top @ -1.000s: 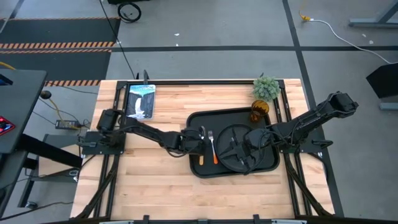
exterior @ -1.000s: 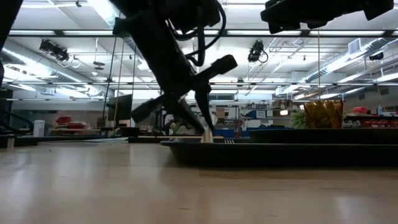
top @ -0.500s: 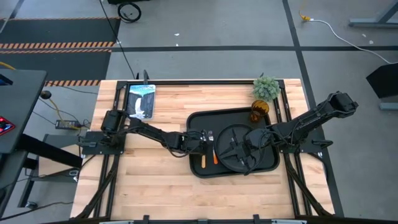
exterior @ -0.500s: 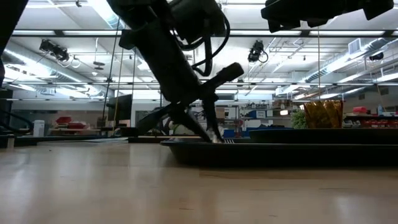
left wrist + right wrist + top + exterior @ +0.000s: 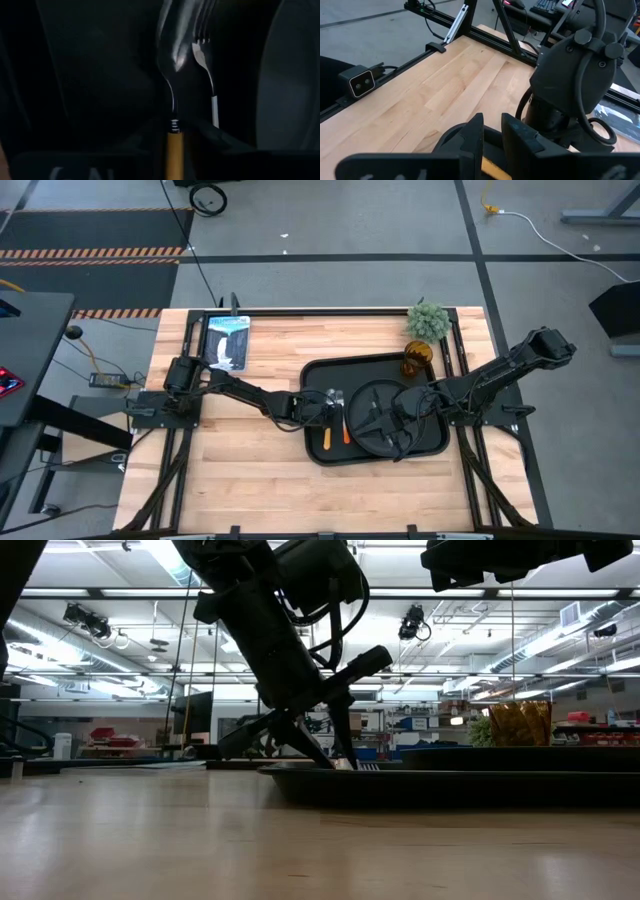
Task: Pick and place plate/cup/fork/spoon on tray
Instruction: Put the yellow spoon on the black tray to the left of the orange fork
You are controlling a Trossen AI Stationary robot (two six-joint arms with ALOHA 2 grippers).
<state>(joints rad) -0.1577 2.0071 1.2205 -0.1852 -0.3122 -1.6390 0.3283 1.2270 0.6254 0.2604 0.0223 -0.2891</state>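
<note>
Left tool over tray, seemingly clasping spoon beside fork

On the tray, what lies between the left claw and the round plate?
In the high view, the fork lies on the tray between the left claw and the plate, next to the spoon.

Arms: dark, matte, slender jointed links are seen.
Left arm: rounded housing looped by black cable.
Right gripper: two flat dark fingers.
</note>
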